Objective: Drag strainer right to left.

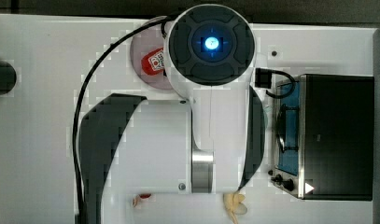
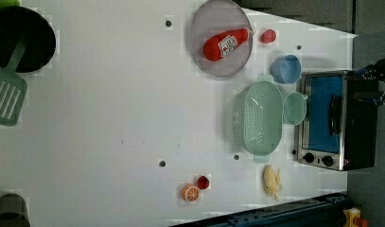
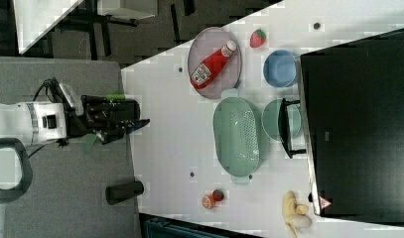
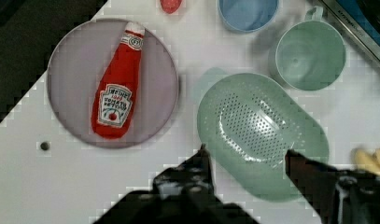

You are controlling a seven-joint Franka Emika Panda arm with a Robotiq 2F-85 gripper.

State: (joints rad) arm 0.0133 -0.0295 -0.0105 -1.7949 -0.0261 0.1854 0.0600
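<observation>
The strainer point(image 2: 258, 119) is a pale green oval basin, its floor and walls dotted with small holes, with a small tab handle at each narrow end. It is larger than the two round bowls next to it and sits upright and empty on the white table point(image 2: 109, 118).

In the left view it lies toward the table's right edge, with the green bowl point(image 2: 294, 108) touching or nearly touching its right side and the toaster oven point(image 2: 335, 120) just beyond that. The blue bowl point(image 2: 285, 68) stands near its upper end, and the grey plate point(image 2: 221, 38) with a ketchup bottle point(image 2: 225, 44) on it lies close above it. A banana point(image 2: 272, 182) is near its lower end, and an orange slice point(image 2: 190, 192) and a small red fruit point(image 2: 203, 182) sit by the lower edge of the table. On the left view's left of the strainer the table is a wide bare stretch, reaching as far as a green spatula point(image 2: 8, 97) and a black pan point(image 2: 22, 38) at the far edge.

In the wrist view the tool point(image 4: 247, 158) hangs above the strainer point(image 4: 262, 133) with its two dark fingers point(image 4: 199, 170) spread wide, one by a long side of the rim and the other over a narrow end. It holds nothing, and it does not touch the rim. In the right view the tool point(image 3: 135, 123) is high off the table.
</observation>
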